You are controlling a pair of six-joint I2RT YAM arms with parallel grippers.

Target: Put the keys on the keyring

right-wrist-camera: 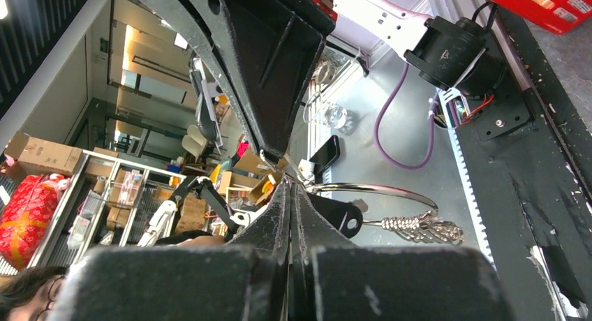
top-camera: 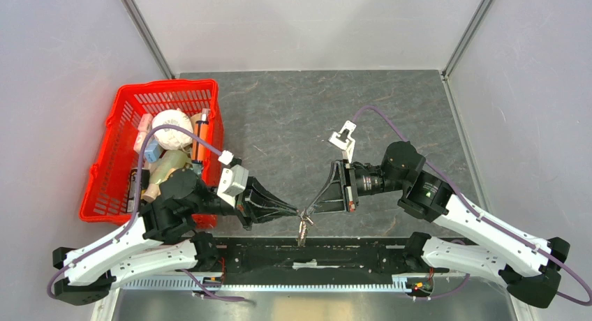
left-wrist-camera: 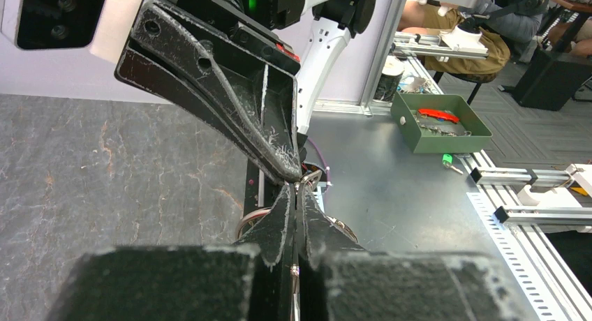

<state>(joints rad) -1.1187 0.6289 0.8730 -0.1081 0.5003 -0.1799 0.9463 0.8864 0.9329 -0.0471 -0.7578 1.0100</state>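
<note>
The keyring (right-wrist-camera: 377,189) is held in the air over the near edge of the desk (top-camera: 279,112), pinched where the two grippers meet tip to tip. The left gripper (top-camera: 296,211) is closed, its fingers pressed together with arcs of the ring showing on either side of them in the left wrist view. The right gripper (top-camera: 311,209) is likewise closed, and the wire is seen to emerge right at its fingertips. A two-point hold like this is judged to be meant to steady so thin a ring and let its coil be pried or turned. A short key with a black head (right-wrist-camera: 341,216) lies against the ring, and a bunched silvery chain (right-wrist-camera: 419,229) hangs just below it; whether the key is fully threaded cannot be told. From above, only a small dangling cluster (top-camera: 303,230) is made out beneath the fingertips. Keeping the ring raised lets the key hang free instead of dragging on the desk
</note>
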